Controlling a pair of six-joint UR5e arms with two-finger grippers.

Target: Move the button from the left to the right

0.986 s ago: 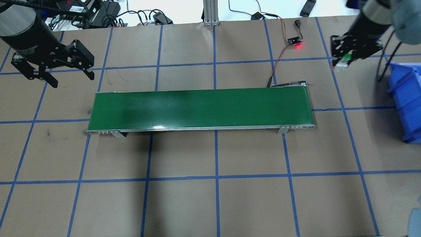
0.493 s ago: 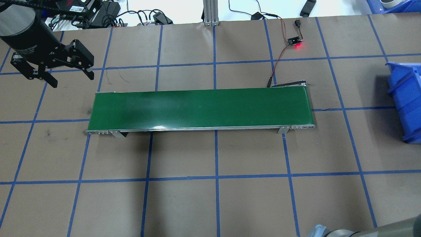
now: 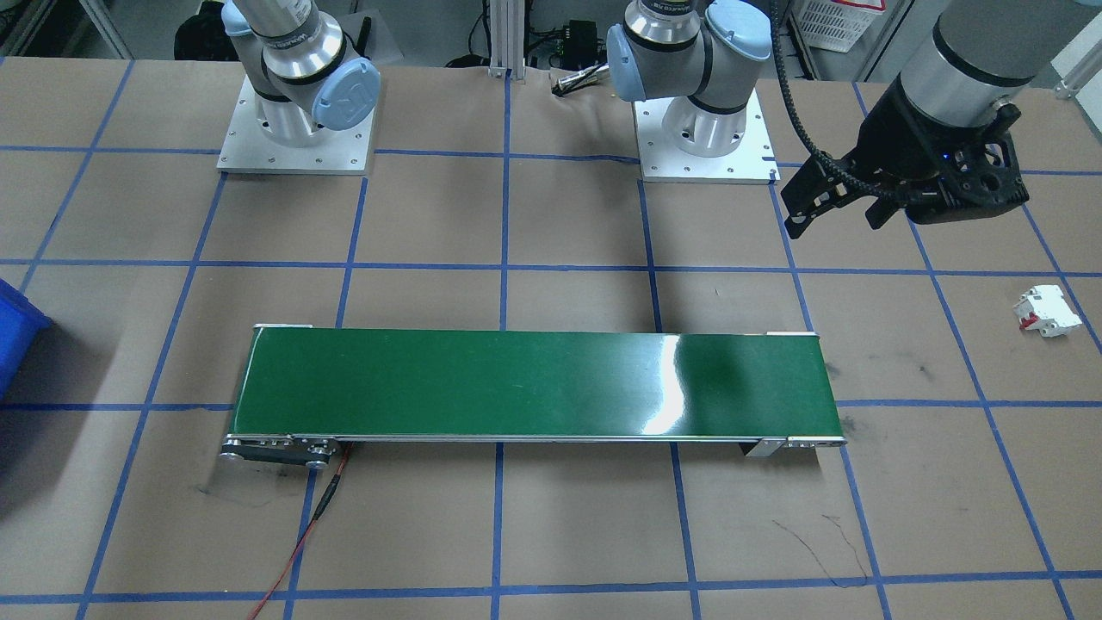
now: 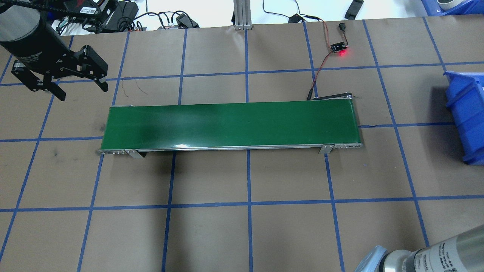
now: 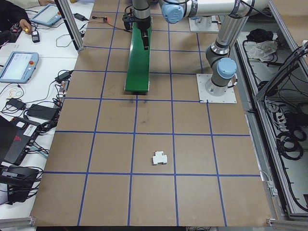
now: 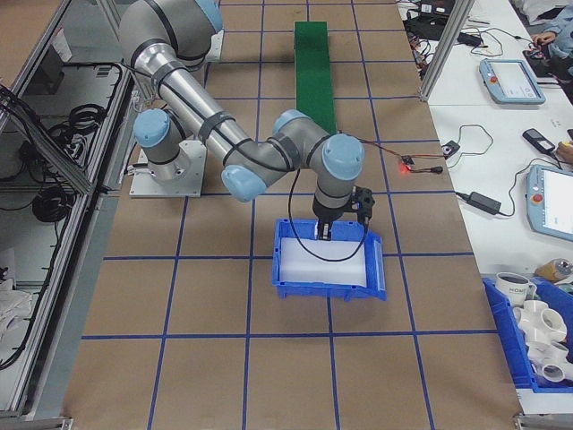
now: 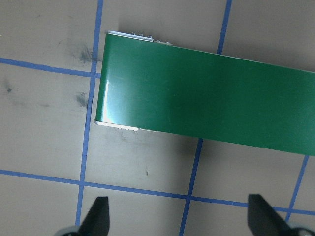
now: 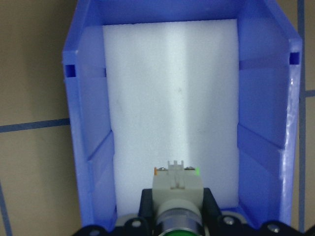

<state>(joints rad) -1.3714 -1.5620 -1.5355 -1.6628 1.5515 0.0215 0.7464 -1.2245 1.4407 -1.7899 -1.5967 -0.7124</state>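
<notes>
Over the blue bin (image 8: pixel 182 123) at the right end of the tabletop (image 4: pixel 249 234), my right fingers (image 8: pixel 178 209) are clamped on the button (image 8: pixel 177 189); its white-grey body sticks out between them above the white foam pad (image 8: pixel 172 83) lining the bin floor. The green cap sits low in my right wrist view, partly cut off by the frame edge. My left fingers (image 4: pixel 78 88) hang spread apart and empty above the tabletop, just beyond the left end of the green conveyor belt (image 4: pixel 230 124).

As I judge it, the risk now lies in the release. The button hangs near the close end of the bin, not over its middle, so if I part my fingers here it may land against the near wall or bounce on the foam and tip over. If I let go from too high, it could bounce more. I cannot tell from these views how far above the foam it hangs. The cable looping from my right wrist back to the arm above the bin, seen in the right side view, might also snag the rim as I move.

By count: one button, in my right grip; one blue bin beneath it; one conveyor belt; one white breaker with a red switch (image 3: pixel 1046 311) lying on the tabletop on my left side, well apart from the belt; two arms.
</notes>
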